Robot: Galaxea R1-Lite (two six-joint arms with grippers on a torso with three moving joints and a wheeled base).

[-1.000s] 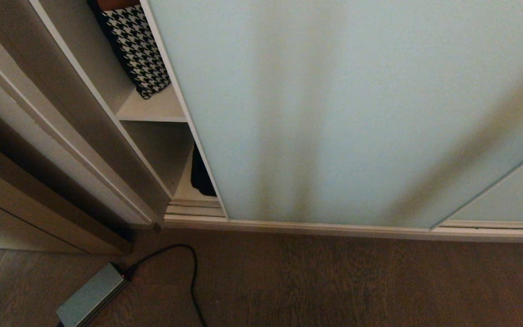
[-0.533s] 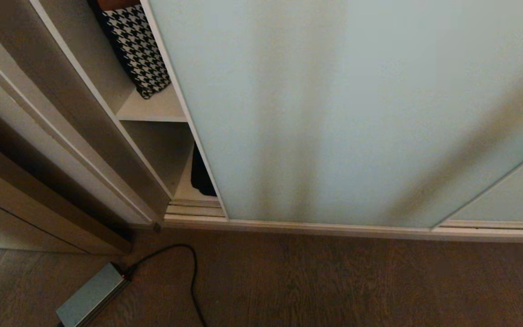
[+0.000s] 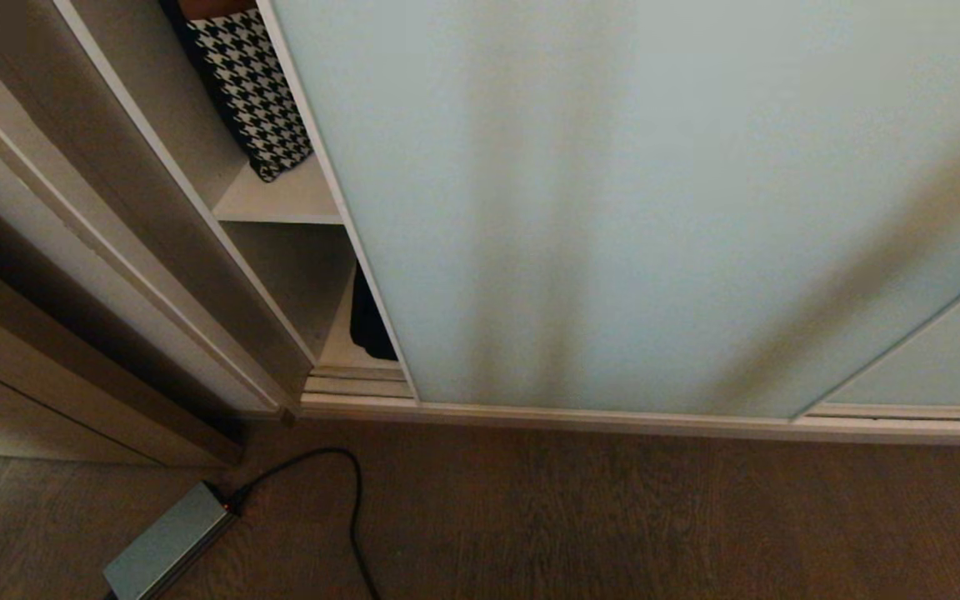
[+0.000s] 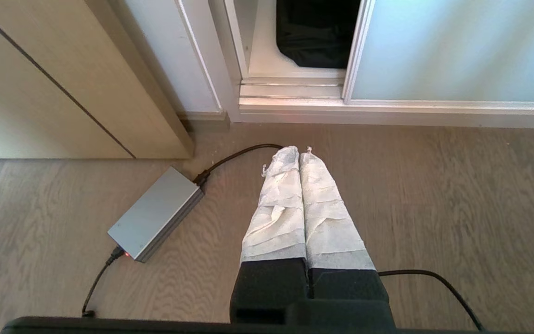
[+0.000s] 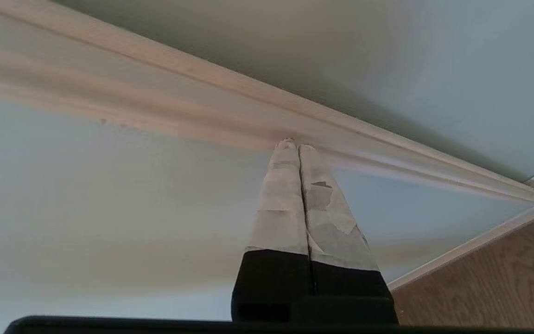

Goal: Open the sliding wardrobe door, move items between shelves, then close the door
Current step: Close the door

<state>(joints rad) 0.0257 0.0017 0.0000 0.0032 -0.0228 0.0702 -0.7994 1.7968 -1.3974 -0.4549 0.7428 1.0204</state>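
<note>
Sliding wardrobe door (image 3: pixel 655 208): pale frosted panel, fills most of the head view. Its thin off-white leading edge runs floor to top just beside the open gap at the wardrobe's left end. Door is only partly open; gap is narrow.

In the gap, relative to the door's leading edge: upper shelf (image 3: pixel 280 204) carries a houndstooth-patterned item (image 3: pixel 251 92), leaning, its lower corner on the board. Below it the bottom shelf (image 3: pixel 338 346) holds the black fabric bag (image 3: pixel 370 329), most of it hidden behind the door edge. Left wrist view shows the same bag (image 4: pixel 315 32) more fully, lying flat on the board just behind the door track.

Right gripper (image 5: pixel 299 144): fingers pressed together, nothing between them, tips at or very near an off-white frame rail on the glass. Contact cannot be confirmed. Which rail this is cannot be told; not in the head view.

Left gripper (image 4: pixel 297 150): fingers together, empty, low over the floor in front of the door track, well apart from the door. Grey power brick (image 4: pixel 155 213) and its cable lie on the floor beside it.

Judgement: door's long axis is vertical and its travel is sideways along the track, so the push must bear across the panel, away from the gap. Right arm is the nearer one. Opening step not finished; bag not yet reachable.
</note>
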